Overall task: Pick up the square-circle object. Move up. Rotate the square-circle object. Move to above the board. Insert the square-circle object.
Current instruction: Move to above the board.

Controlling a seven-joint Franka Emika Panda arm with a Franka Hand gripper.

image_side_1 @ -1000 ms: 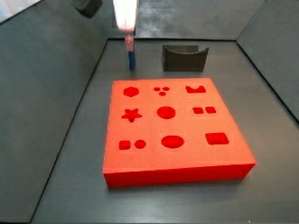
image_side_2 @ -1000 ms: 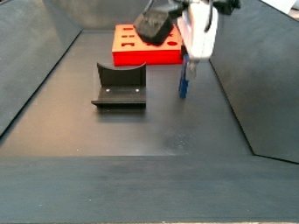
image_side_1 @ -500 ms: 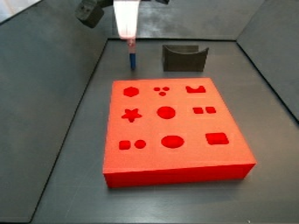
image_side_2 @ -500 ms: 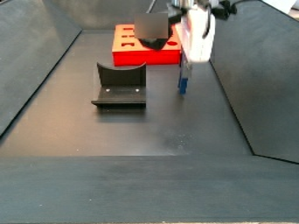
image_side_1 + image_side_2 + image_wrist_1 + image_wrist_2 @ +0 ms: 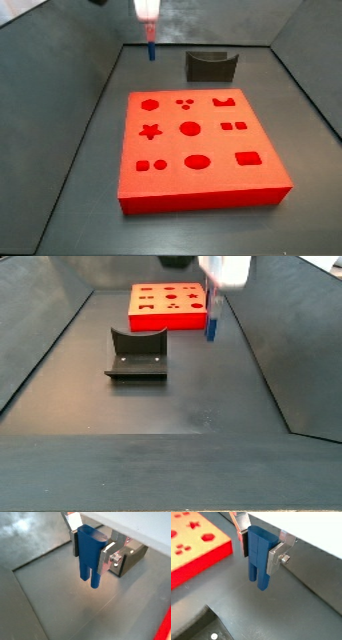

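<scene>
Tool [image 5: 261, 546]: upper centre of frame, pinching square-circle object [image 5: 257, 562], legs down.
Risk: slip during rotation; misses board [image 5: 201, 140].

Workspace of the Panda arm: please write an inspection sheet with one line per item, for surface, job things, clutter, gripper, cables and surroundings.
Surface: dark grey floor, bare around the parts.
Square-circle object: blue, hanging legs down between the jaws, clear of the floor.
Board: red, flat on the floor, recesses empty.
Clutter: dark U-shaped holder beside the board, empty.
Gripper: raised near the back wall, not over the board, shut on the blue piece.
Cables: nothing seen.
Surroundings: dark sloping walls around the floor.
</scene>
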